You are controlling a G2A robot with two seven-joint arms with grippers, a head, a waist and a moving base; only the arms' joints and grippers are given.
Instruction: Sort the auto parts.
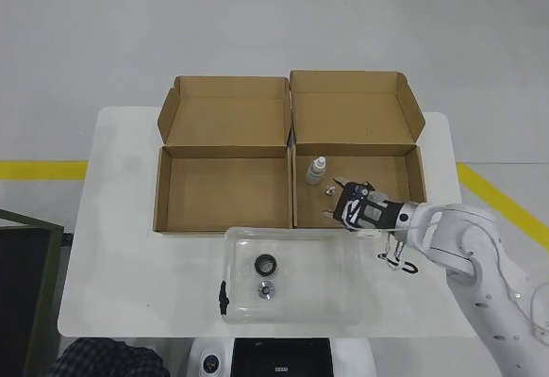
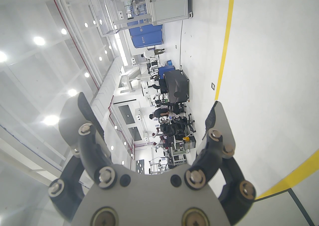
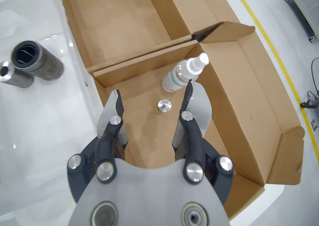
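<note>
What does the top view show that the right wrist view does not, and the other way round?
Top view adds: the whole white table, a small black part at the rim of the clear tray, and the right arm's white links. Right wrist view adds: the side walls of the dark cylinder and the grey cylinder, both upright in the tray, and the right pincer with fingers spread, gripping nothing. Shared: the left cardboard box and the right cardboard box, which holds the spray bottle and a small metal knob.
</note>
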